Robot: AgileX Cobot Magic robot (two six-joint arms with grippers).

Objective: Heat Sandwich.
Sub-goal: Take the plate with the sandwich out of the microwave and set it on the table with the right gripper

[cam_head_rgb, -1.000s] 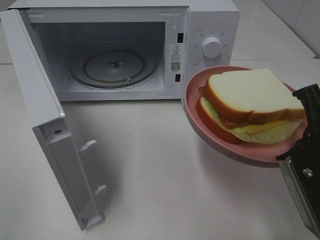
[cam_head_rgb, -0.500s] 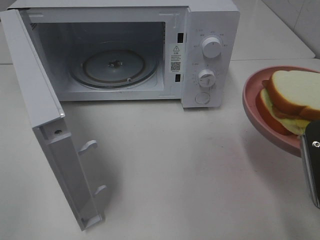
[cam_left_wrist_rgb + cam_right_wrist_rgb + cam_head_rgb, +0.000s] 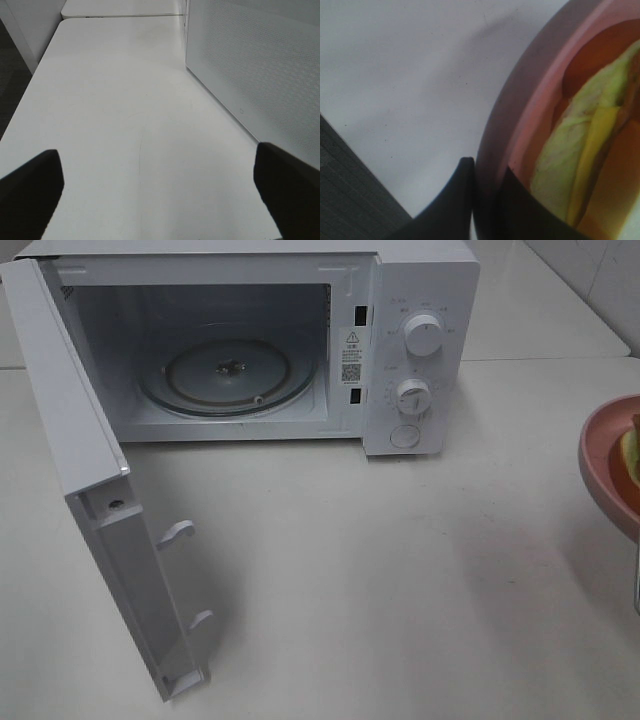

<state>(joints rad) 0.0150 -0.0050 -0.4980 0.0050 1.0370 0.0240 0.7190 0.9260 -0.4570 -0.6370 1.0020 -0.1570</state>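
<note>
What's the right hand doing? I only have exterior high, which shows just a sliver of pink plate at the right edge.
Observer: The right hand is shut on the pink plate, one finger outside the rim and one inside.
Operator: Is the sandwich on it?
Observer: Yes. The sandwich lies on the plate, with pale green lettuce and a yellow slice showing.
Operator: And the left hand?
Observer: The left hand is open and empty, above the white table, next to a dotted white panel of the microwave.
</note>
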